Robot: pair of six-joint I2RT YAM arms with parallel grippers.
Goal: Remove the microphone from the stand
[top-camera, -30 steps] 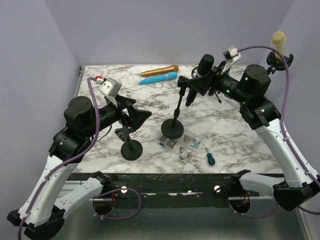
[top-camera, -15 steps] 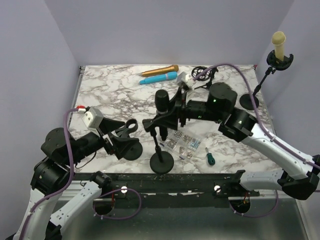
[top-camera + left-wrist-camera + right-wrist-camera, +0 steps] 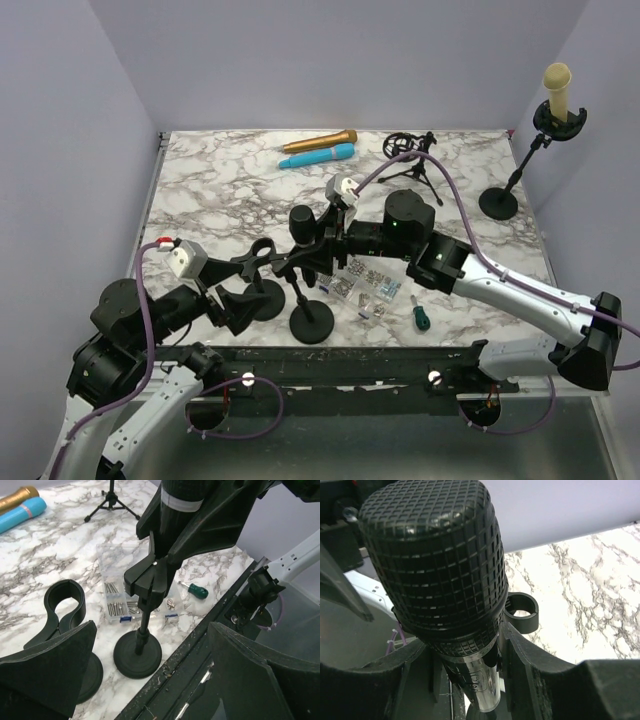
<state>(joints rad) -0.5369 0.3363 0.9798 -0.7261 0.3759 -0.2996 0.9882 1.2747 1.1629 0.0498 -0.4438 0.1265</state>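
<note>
I report the task incomplete: the black mesh-headed microphone (image 3: 435, 565) sits, by my judgement, in the clip of the black round-based stand (image 3: 310, 322), with my right gripper (image 3: 318, 243) reaching in from the stand's right, jaws part-closed around the microphone body, and my left gripper (image 3: 245, 290) raised at the stand's left, jaws spread wide and empty.

No word, brand or number can be read anywhere; faint marks low on the microphone (image 3: 479, 682), below its grille, are too blurred to make out.
</note>
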